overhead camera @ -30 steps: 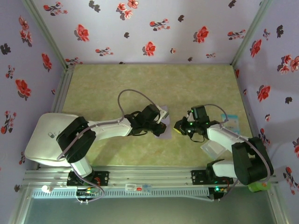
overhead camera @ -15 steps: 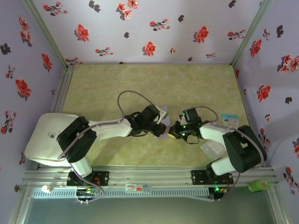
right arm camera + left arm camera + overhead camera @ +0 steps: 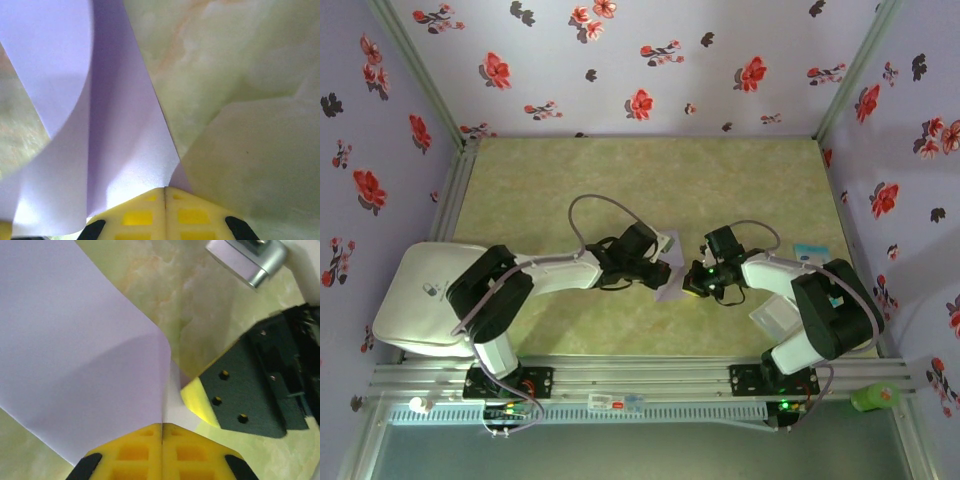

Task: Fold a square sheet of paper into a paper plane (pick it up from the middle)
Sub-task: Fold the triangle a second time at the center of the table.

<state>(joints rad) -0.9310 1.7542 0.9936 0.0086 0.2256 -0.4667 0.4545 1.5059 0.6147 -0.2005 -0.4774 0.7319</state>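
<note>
The square sheet of paper (image 3: 669,270), pale lavender, is held off the green table at its middle, between both arms. My left gripper (image 3: 657,263) is shut on one edge; in the left wrist view the sheet (image 3: 75,350) curls up and left from the closed yellow fingertips (image 3: 162,426). My right gripper (image 3: 689,284) is shut on the opposite edge; in the right wrist view the sheet (image 3: 120,130) bends into a loose roll above its closed fingertips (image 3: 165,189). The right gripper's yellow finger (image 3: 200,402) sits close beside the left one. A paper plane is out of view.
A small light-blue card (image 3: 812,256) lies partly hidden under the right arm. A whitish translucent plastic square (image 3: 775,318) lies near the right arm's base. Floral walls enclose the table on three sides. A green object (image 3: 873,398) sits at the near right corner.
My right gripper has swung left to the sheet and shut on its edge. The left gripper stayed shut on the sheet and barely moved.
</note>
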